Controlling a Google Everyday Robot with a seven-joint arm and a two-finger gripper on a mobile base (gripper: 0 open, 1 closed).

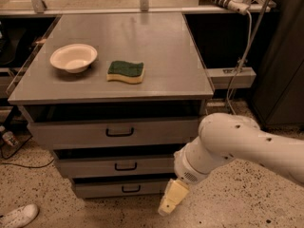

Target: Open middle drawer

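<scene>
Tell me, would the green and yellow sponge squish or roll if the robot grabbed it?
The sponge probably squishes: it looks like soft foam with a scrubby green top. It lies flat on the table, so it likely slides rather than rolls. Being thin foam, it is probably very light. The end effector hangs low beside the bottom drawer, nowhere near it.

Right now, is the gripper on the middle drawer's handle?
No, the gripper hangs low beside the bottom drawer, well right of the handle on the middle drawer.
</scene>
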